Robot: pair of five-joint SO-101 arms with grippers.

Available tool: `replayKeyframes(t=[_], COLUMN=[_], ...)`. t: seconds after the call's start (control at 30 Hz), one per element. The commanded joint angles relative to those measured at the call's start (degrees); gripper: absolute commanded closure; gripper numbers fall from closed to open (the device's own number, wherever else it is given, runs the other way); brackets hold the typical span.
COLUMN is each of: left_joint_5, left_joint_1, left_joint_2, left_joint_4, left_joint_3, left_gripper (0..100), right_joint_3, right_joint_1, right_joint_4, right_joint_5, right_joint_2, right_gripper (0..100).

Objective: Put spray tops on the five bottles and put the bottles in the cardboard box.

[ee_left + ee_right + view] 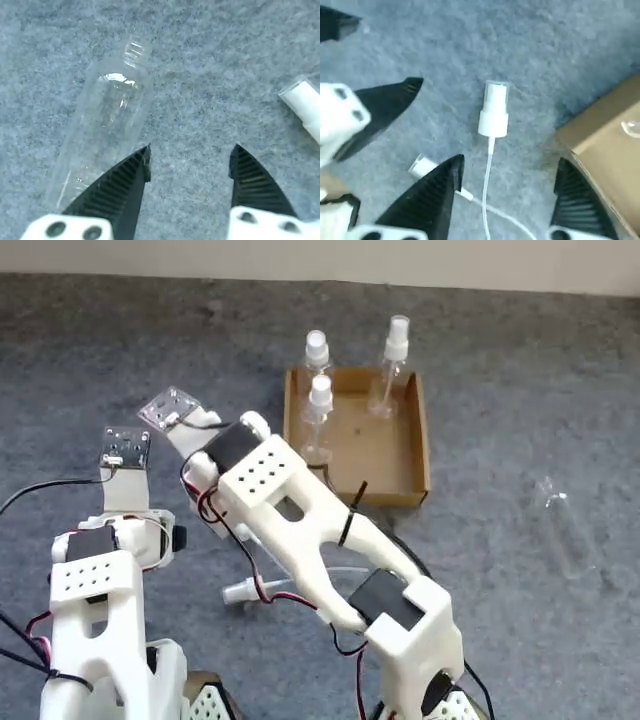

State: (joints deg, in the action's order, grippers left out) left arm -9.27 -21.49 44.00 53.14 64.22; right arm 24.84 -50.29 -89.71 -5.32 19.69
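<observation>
**Both jaws apart, nothing held**

On the carpet [520, 360] we see the box [385, 455] at 12 o'clock from the arms. A topped bottle [320, 412] stands at its 9 o'clock side and a second bottle [392, 365] at its 1 o'clock corner. A third bottle [317, 348] is at its 11 o'clock rim, and we cannot tell if it is inside. A bare bottle [566, 532] lies at 4 o'clock from the box.

The left gripper [190, 160] is spread wide. An uncapped bottle [107, 120] lies beside one finger, outside the gap. The right gripper [510, 165] gapes too. A top [493, 116] lies just ahead of its gap, with its tube trailing back between the fingers.
</observation>
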Motion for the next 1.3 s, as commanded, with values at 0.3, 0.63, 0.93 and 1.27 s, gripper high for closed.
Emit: replayKeyframes(t=[0.3, 0.63, 0.93, 1.27], left_joint_5=[0.6, 0.6, 2.8, 8.0], left_joint_1=[-0.5, 2.2, 5.7, 16.2], left_joint_2=[1.0, 1.0, 0.9, 0.9], left_joint_4=[-0.9, -0.6, 3.5, 12.9], left_joint_3=[0.0, 0.1, -6.5, -15.0], left_gripper=[78, 78, 78, 78], right_joint_3=[1.9, -10.9, -6.4, 4.0], right_joint_1=[25.5, 64.2, 76.6, 79.8], right_joint_4=[-11.6, -5.8, 2.1, 2.2], right_joint_5=[-11.1, -38.0, -40.8, -40.8], right_joint_2=[-10.3, -24.2, -2.4, 11.6], right_gripper=[75.3, 75.3, 75.3, 75.3])
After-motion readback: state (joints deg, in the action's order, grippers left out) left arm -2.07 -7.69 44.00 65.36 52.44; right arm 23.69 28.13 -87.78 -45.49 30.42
